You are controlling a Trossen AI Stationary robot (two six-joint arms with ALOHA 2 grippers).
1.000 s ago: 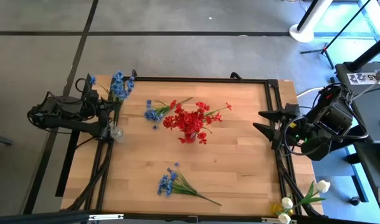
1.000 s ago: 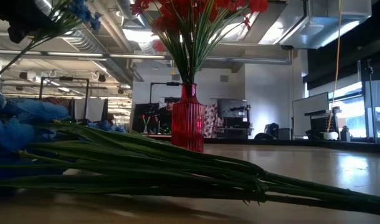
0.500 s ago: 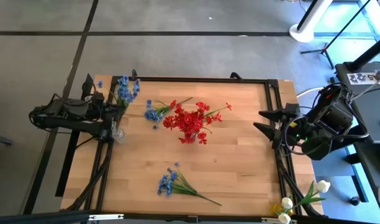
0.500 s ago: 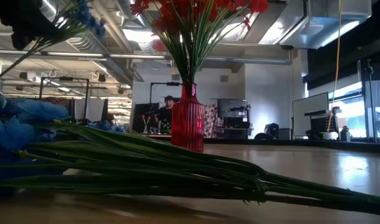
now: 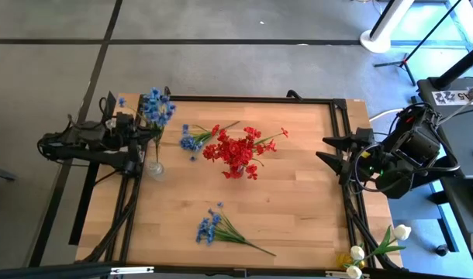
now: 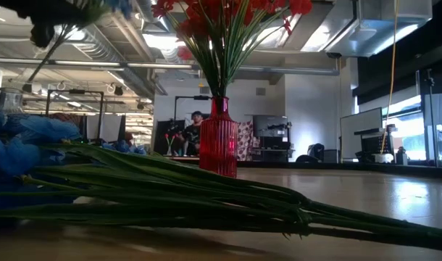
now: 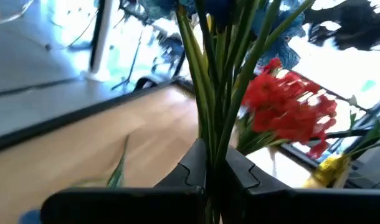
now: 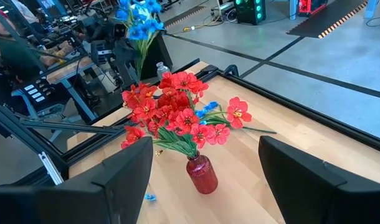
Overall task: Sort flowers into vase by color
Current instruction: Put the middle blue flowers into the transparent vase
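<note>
High view: left hand (image 5: 136, 133) clamps blue sprig (image 5: 156, 108) stems above clear vase (image 5: 154, 167) at desk (image 5: 298, 194) edge. Right hand (image 5: 329, 151) idle, fingers apart. Red vase (image 8: 201, 173) holds red blooms. No legible writing.

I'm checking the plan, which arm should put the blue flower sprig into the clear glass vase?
Left, probably. The left gripper is shut on the blue flower sprig right above the clear glass vase. The right gripper waits open at the table's right edge.
</note>
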